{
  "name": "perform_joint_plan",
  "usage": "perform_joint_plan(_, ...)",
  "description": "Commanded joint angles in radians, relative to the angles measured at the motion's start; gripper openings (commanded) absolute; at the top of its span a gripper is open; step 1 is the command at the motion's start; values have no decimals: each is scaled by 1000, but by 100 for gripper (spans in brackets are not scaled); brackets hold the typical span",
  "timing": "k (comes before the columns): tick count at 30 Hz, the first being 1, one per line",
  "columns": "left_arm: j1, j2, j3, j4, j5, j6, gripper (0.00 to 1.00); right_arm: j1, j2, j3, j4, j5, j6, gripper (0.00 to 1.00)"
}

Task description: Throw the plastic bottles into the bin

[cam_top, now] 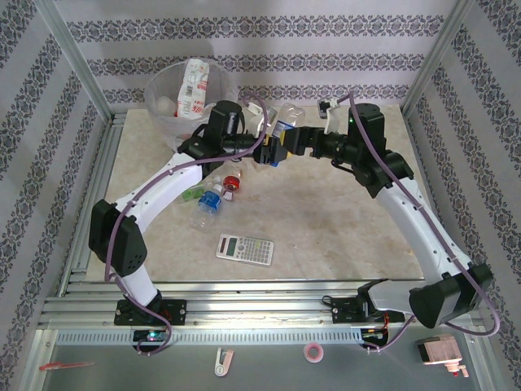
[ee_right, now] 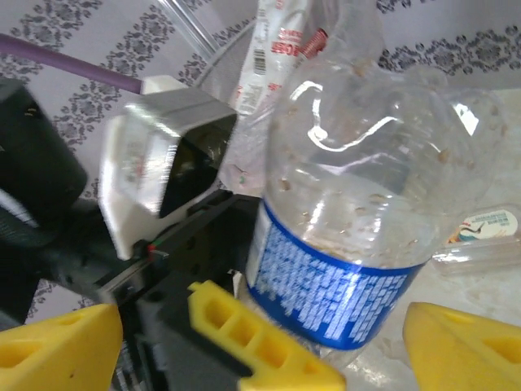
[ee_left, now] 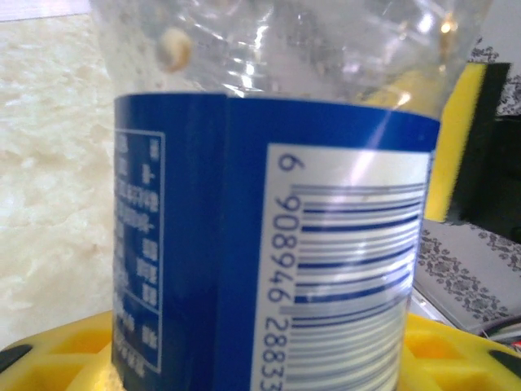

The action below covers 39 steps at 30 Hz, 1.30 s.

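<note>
A beige stone-patterned table (cam_top: pixel 342 236) sits between walls of striped floral wallpaper (cam_top: pixel 260 32). At its far left, the translucent bin (cam_top: pixel 163 85) holds a red-and-white packet (cam_top: pixel 194 85). Mid-table, the left gripper (cam_top: pixel 267 153) clasps a blue-labelled bottle (ee_left: pixel 269 244). The right gripper (cam_top: pixel 291 140) has its jaws spread wide on either side of that bottle. Loose bottles (cam_top: pixel 213 199) lie near a calculator (cam_top: pixel 244 248).

Barcode on blue label of bottle (ee_left: pixel 269 244) reads 6 908946 2883, remainder cut off, white small print illegible

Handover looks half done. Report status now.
Left pincer shut on blue-label bottle. Right pincer open, straddling it, in the way. Bin far left.
</note>
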Motion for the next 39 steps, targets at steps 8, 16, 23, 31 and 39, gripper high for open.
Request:
perform_joint_plan(8, 74, -152, -90, 122, -105, -46, 36, 1, -45, -3, 43, 2, -25, 98)
perform_joint_plan(16, 163, -262, -86, 42, -202, -16, 35, -16, -49, -8, 42, 3, -16, 98)
perform_joint_plan(23, 289, -385, -45, -52, -334, 33, 31, -24, -52, -28, 43, 6, -8, 98)
perform_joint_plan(31, 384, -473, 35, -106, -445, 138, 31, -28, -48, -40, 42, 3, -4, 98)
perform_joint_plan(39, 418, -513, 69, 0, -547, 200, 31, -30, -48, -40, 40, 3, -4, 98)
